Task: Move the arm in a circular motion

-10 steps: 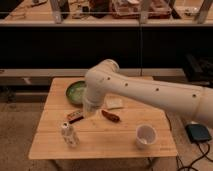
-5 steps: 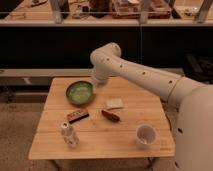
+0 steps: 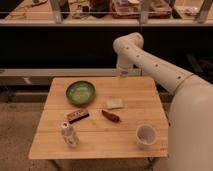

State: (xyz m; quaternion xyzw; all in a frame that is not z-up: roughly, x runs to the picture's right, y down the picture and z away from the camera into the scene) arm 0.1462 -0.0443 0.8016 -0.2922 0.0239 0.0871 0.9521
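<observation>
The arm (image 3: 150, 62) enters from the lower right as a thick cream-white tube, rises left and away to a bulbous elbow at the upper middle, then bends down to a short pale tip. The gripper (image 3: 123, 74) sits at that tip, just past the far edge of the tabletop (image 3: 135, 95), right of centre. Fingers are together — shut, and nothing shows between them. It holds nothing and touches none of the things on the wood; whether the tip rests against the far edge itself I cannot tell.

Position of the arm relative to the gripper: the elbow stands directly above it, and the long dotted segment runs off to the right and toward the near side, widening into the large rounded body at the right border.

On the tabletop, all apart from the gripper:
- green bowl (image 3: 80, 92), far left part, upright.
- pale flat square piece (image 3: 114, 103), near the middle, right of the bowl.
- reddish-brown elongated item (image 3: 111, 116), just on the near side of the pale piece, lying at a slant.
- dark rectangular bar (image 3: 78, 115), left of the reddish item, near side of the bowl.
- small white bottle (image 3: 69, 134), near left, standing — tilt unclear.
- white cup (image 3: 146, 136), near right, upright, close to the arm's large body.
</observation>
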